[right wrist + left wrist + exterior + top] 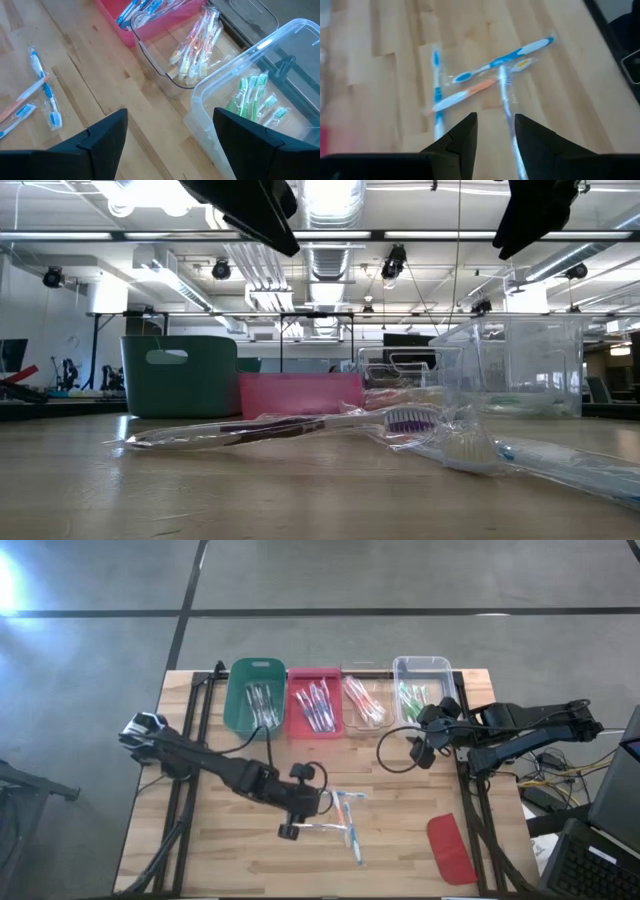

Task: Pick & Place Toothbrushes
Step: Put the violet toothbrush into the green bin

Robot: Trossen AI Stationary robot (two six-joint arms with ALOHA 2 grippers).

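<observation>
The left gripper (297,808), fingers apart and holding nothing, hangs well above the loose wrapped toothbrushes (485,82), likely lining up to grab one, while the right gripper (170,137), wide open and empty, waits by the clear bin (280,65) of green ones.

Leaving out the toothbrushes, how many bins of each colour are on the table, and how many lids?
Green bin: 1
Pink bin: 1
Clear bins: 2, a low one and a taller one
Red lid: 1
Total: 5
</observation>
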